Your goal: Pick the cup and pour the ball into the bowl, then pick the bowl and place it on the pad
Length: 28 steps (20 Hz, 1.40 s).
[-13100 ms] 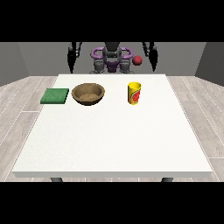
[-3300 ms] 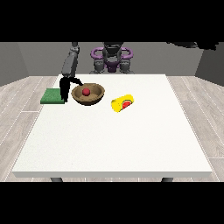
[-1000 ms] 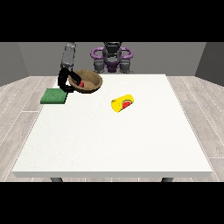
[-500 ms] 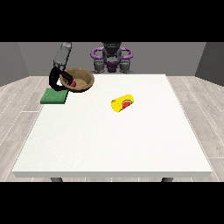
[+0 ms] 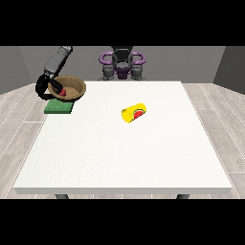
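The brown bowl point(image 5: 71, 88) is held by the hand at the view's left point(image 5: 45, 88), whose black fingers are curled round the bowl's near-left rim. The bowl is seen above the green pad point(image 5: 59, 107), near the surface's far-left corner, and it is tilted slightly, so that its opening is turned towards the camera. Whether the bowl touches the pad or is held just over it cannot be told from this view, though the bowl's lower edge overlaps the pad's far edge in the picture. The red ball point(image 5: 62, 91) is seen inside the bowl, against its left wall and close beside the gripping fingers. The grey arm point(image 5: 57, 60) that carries this hand is stretched down from the upper left towards the bowl. The yellow cup point(image 5: 134, 113) is left lying on its side near the middle of the white surface point(image 5: 124, 153), well apart from the bowl and pad, with its red marking turned towards the camera. The robot's torso point(image 5: 122, 64) is seen behind the far edge of the surface, at the top middle of the view. The hand at the view's right is not shown anywhere in the picture, so nothing can be said of it.
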Each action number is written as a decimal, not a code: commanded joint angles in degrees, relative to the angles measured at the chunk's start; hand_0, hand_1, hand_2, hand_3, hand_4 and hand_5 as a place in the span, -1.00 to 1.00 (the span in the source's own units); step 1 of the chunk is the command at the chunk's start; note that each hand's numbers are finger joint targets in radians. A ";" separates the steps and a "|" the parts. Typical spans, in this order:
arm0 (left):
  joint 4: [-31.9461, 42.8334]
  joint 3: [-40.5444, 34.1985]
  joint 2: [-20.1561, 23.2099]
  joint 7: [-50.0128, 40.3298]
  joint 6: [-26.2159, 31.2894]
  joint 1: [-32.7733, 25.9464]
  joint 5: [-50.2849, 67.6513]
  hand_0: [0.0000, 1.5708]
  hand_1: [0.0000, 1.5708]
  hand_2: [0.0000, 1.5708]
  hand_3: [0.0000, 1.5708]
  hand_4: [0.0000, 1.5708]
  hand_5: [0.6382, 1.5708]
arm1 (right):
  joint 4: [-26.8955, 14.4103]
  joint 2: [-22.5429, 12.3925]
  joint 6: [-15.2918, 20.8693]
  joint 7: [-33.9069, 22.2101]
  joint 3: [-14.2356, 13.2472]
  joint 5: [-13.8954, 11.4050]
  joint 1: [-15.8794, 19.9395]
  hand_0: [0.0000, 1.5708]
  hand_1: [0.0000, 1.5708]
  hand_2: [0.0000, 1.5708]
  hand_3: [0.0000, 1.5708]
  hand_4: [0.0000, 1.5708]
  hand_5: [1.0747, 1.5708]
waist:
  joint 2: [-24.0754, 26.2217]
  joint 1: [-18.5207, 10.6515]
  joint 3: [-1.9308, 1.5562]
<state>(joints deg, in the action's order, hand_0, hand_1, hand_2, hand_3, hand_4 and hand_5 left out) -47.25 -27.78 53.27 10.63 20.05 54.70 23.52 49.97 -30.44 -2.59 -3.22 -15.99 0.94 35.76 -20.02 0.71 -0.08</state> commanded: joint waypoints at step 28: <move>-7.56 -0.72 2.23 -3.45 -1.27 -2.54 4.07 -1.00 -1.00 -1.00 -1.00 -1.00 0.90 | -19.26 -9.30 -7.16 12.06 -4.09 -0.66 5.06 1.00 1.00 1.00 0.52 0.51 1.00 | -1.89 -1.97 0.03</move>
<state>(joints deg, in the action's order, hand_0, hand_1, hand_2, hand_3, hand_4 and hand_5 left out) -55.10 -27.59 54.25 6.56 17.56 53.06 26.99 32.00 -40.86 -10.26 6.84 -19.94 0.42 42.61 -21.92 -0.78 0.00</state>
